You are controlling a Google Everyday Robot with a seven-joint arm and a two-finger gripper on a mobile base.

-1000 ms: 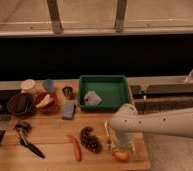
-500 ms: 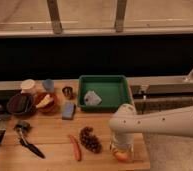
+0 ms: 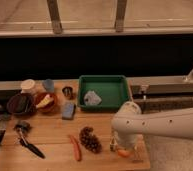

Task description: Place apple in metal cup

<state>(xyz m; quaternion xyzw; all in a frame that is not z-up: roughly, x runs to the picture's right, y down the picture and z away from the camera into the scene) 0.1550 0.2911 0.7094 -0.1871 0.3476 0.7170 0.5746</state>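
The apple (image 3: 123, 153) shows as a small orange patch near the front right corner of the wooden table, mostly hidden under my arm. My gripper (image 3: 122, 149) reaches down from the big white arm and is shut. The apple still rests at table level. The metal cup (image 3: 67, 92) is small, dark and shiny. It stands far to the back left of the gripper, just left of the green tray.
A green tray (image 3: 112, 82) holding a pale crumpled thing sits at the back. A carrot (image 3: 75, 147) and a dark pine cone (image 3: 90, 140) lie left of the gripper. A blue sponge (image 3: 68, 110), bowls (image 3: 21, 104), two cups (image 3: 28, 86) and a black utensil (image 3: 28, 144) fill the left side.
The fingers have closed. The arm has risen slightly; nothing else on the table has moved.
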